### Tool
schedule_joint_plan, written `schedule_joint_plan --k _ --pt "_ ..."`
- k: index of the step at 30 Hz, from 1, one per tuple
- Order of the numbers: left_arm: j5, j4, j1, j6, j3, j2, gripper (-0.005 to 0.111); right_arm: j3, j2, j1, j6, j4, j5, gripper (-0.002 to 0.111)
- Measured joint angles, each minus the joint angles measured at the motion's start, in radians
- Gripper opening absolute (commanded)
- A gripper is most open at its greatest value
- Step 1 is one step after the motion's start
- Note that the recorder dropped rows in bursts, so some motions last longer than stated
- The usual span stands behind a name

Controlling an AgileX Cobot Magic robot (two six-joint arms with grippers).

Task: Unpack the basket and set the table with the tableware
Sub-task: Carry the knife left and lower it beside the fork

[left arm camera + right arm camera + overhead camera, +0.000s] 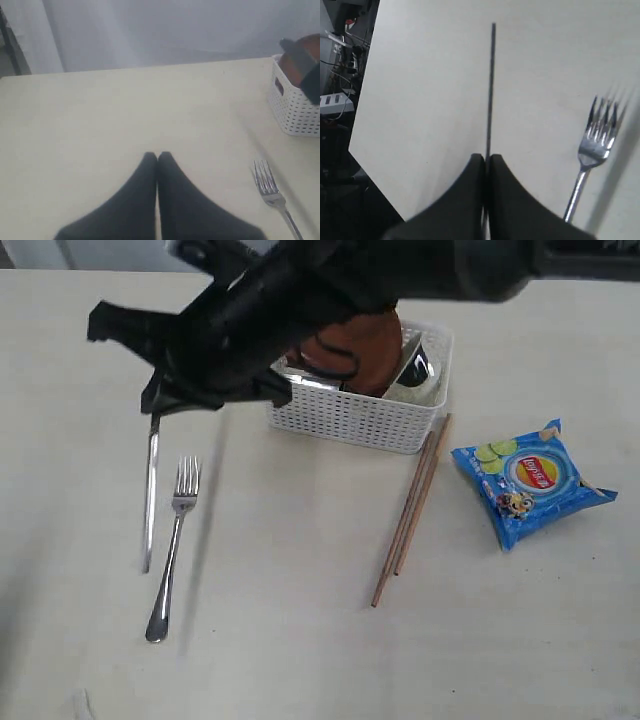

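My right gripper [153,408] reaches across to the left of the table [300,640] and is shut on one end of the steel knife [150,500]. In the right wrist view the knife [491,90] runs straight out from between the fingertips of that gripper [486,157]. The fork [175,540] lies just right of the knife, also seen as the fork [592,150]. The white basket [360,420] holds the brown plate [360,350] and the steel cup [420,370]. The chopsticks [410,510] lie in front of the basket. My left gripper [158,155] is shut and empty over bare table, left of the fork [272,192].
A blue chip packet [530,480] lies at the right. My right arm [330,290] stretches over the basket and hides part of its contents. In the left wrist view the basket [295,110] stands far right. The table's edge [370,160] drops off beyond the knife.
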Motion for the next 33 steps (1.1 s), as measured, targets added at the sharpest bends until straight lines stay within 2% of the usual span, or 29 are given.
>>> schedule_joint_plan --k 5,10,16,33 --pt "0.0 0.0 0.0 0.0 0.0 0.0 0.0 0.053 0.025 0.106 0.0 0.089 -0.16 0.0" --pt "0.0 0.0 0.0 0.0 0.0 0.0 0.0 0.053 0.101 0.166 0.002 0.117 -0.21 0.0" --pt "0.0 0.0 0.0 0.0 0.0 0.0 0.0 0.054 0.178 0.17 0.019 0.122 -0.253 0.0" --pt "0.0 0.0 0.0 0.0 0.0 0.0 0.0 0.054 0.182 0.17 0.001 0.095 -0.365 0.0"
